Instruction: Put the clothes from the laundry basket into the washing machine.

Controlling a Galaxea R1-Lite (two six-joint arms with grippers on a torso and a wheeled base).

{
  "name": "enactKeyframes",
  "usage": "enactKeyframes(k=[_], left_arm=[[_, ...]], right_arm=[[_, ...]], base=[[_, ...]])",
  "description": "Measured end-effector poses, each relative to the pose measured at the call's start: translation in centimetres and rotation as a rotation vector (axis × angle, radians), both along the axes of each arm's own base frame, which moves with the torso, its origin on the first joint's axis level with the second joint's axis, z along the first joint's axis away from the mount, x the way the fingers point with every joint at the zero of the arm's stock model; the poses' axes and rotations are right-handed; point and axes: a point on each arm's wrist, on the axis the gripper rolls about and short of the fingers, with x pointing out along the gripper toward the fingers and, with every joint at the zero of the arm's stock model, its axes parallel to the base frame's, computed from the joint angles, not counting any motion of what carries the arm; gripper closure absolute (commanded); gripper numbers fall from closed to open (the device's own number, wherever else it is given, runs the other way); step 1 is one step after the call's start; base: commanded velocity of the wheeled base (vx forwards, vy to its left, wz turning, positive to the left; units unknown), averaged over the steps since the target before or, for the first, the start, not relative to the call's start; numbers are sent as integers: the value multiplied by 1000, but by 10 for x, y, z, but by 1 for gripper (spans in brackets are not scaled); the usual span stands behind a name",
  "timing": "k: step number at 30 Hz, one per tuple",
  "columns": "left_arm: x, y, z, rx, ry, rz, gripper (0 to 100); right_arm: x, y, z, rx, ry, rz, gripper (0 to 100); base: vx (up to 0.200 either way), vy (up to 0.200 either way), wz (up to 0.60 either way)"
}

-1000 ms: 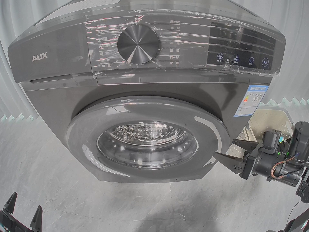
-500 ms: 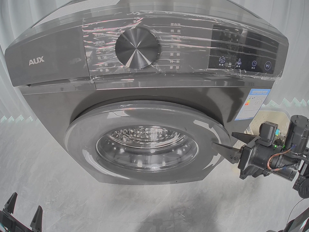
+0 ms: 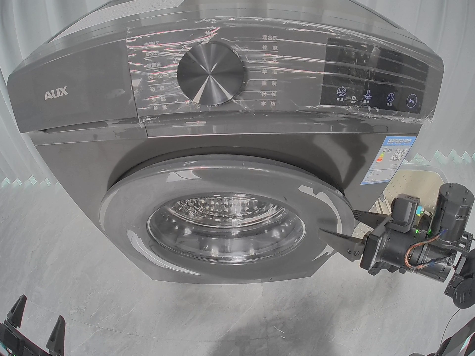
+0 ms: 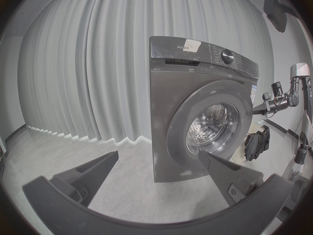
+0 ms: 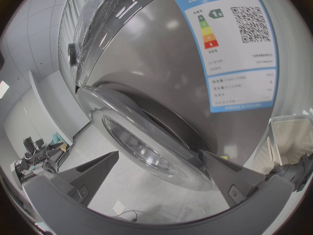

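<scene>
My right jaws stand wide at the shut door point(image 3: 129, 194) of the washer point(image 3: 89, 90), mid-right; my left jaws wide, lower left.

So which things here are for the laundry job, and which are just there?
For the job: washing machine, its shut door, laundry basket, dark clothes, right gripper, left gripper.
Just there: curtain, energy label.
</scene>
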Motion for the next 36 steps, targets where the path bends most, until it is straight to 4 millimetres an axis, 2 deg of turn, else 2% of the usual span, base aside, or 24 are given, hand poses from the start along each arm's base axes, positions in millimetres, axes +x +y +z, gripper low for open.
enactKeyframes(k=[9, 15, 22, 30, 36], left_arm=[[0, 0, 0, 0, 0, 0, 0], [0, 0, 0, -1, 0, 0, 0], [0, 0, 0, -4, 0, 0, 0], [0, 0, 0, -4, 0, 0, 0], [0, 0, 0, -4, 0, 0, 0]], right_arm=[[-25, -11, -12, -19, 40, 43, 0], [-20, -9, -5, -1, 12, 40, 0], [-13, -3, -6, -7, 19, 43, 0], [-19, -5, -15, -29, 52, 55, 0], [-21, -5, -13, -25, 45, 57, 0]], base=[[0, 0, 0], [0, 0, 0], [-171, 0, 0], [0, 0, 0], [0, 0, 0]])
